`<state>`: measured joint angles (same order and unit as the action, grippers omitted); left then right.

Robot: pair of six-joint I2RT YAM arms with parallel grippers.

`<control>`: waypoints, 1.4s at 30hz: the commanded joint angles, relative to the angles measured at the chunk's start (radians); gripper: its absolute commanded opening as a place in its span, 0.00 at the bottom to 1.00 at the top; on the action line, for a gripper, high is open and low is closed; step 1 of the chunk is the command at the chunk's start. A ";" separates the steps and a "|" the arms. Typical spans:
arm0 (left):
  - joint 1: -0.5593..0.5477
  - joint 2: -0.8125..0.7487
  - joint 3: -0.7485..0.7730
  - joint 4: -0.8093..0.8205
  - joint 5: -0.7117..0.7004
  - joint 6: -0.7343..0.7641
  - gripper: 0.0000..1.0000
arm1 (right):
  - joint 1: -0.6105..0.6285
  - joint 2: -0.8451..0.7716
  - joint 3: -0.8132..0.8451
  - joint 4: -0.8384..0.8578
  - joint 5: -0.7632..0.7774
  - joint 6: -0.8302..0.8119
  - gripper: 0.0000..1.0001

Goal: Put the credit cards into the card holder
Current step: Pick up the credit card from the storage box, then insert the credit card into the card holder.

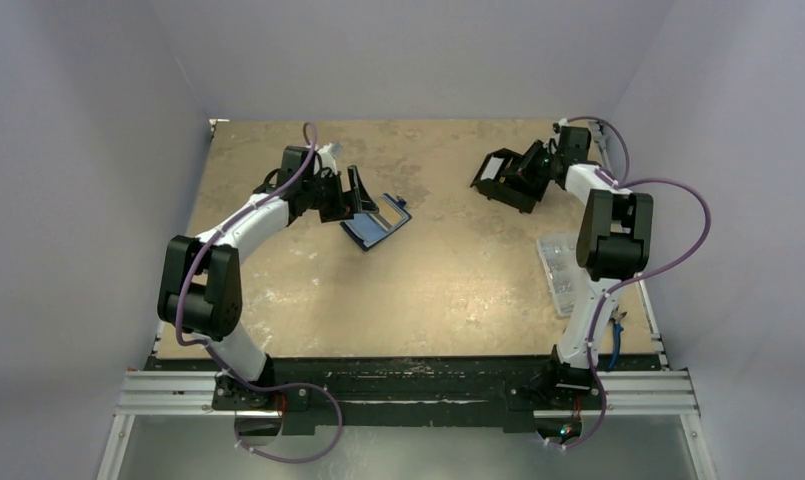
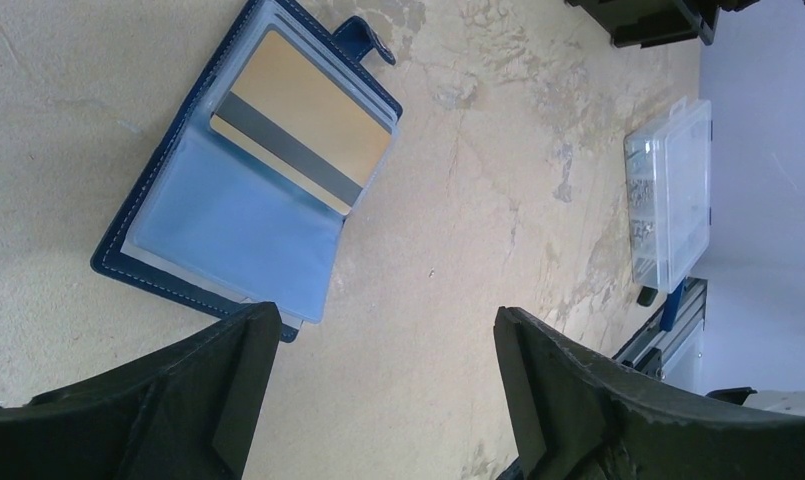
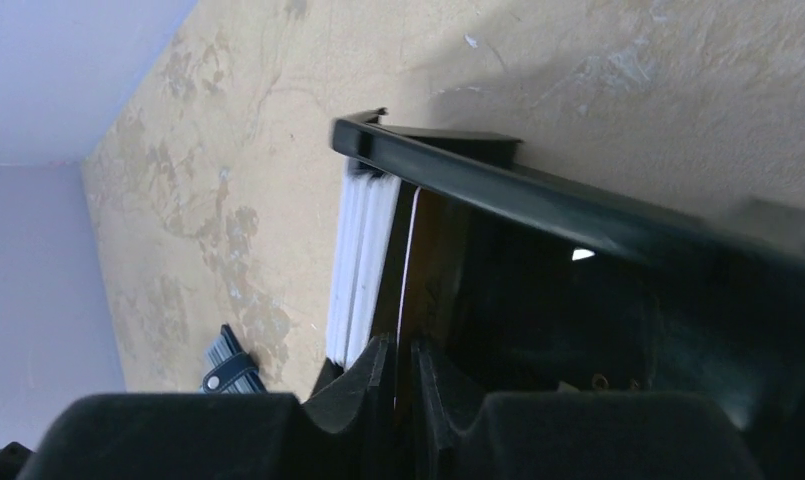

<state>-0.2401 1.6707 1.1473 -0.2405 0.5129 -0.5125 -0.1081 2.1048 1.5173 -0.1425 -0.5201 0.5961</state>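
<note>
Right fingers (image 3: 366, 398) are closing on a thin pale-edged card (image 3: 408, 270) inside the black open-sided box (image 3: 538, 190); it wants a straight pull out. Left fingers (image 2: 228, 380) gape beside the open navy-blue folding card holder (image 2: 228, 235).

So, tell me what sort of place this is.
Most likely a robotics lab test cell, not a home or shop: plain pale walls box in a worn tan table, and the left arm and right arm are mounted on an aluminium rail at its near edge.

A thin card (image 3: 408, 280) stands edge-on between the right gripper's closing fingers inside a black box (image 3: 538, 190). White cards (image 3: 363, 250) are stacked just beside it.
</note>
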 commanded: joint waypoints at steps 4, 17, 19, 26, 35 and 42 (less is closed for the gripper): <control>-0.010 0.000 -0.003 0.043 0.022 0.012 0.84 | -0.018 -0.098 -0.040 0.022 -0.032 0.007 0.10; -0.013 0.015 0.003 0.025 -0.012 0.017 0.84 | -0.019 -0.217 0.027 -0.215 0.210 -0.167 0.00; -0.013 0.023 0.010 0.011 -0.027 0.020 0.84 | 0.006 -0.249 0.045 -0.255 0.347 -0.224 0.00; -0.011 0.029 0.002 0.001 -0.104 0.008 0.83 | 0.237 -0.342 0.083 -0.223 0.867 -0.443 0.00; 0.002 0.063 -0.067 0.104 -0.047 -0.078 0.67 | 0.409 -0.322 0.065 -0.012 0.381 -0.471 0.00; 0.008 0.151 -0.154 0.329 0.132 -0.212 0.36 | 0.439 -0.035 0.222 0.058 -0.284 -0.237 0.00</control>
<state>-0.2409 1.7782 1.0298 -0.0818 0.5274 -0.6346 0.3103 1.9301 1.6592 -0.1551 -0.3775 0.2260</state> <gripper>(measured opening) 0.410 0.060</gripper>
